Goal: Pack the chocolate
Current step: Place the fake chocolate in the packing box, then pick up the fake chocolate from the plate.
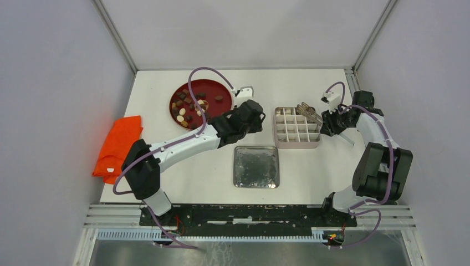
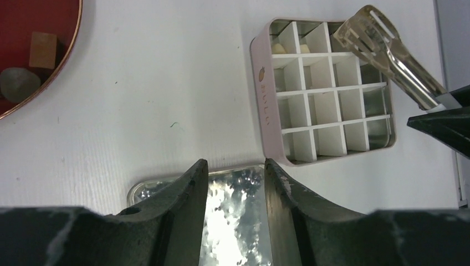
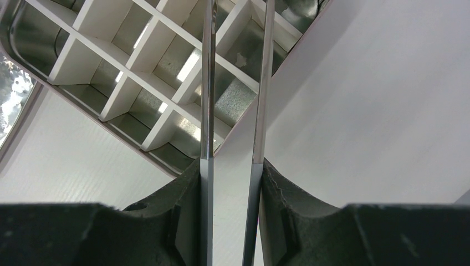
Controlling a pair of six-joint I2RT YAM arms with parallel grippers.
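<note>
Bright, even light, harsh glare on the tin lid (image 2: 230, 233), the left pincer (image 2: 235, 166) dark and slightly soft.

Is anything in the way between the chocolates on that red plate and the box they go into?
Nothing lies on the table between the chocolate and the open box. But the left pincer hangs, empty, over that gap, and the tongs held by the right pincer reach over the box's far corner.
</note>
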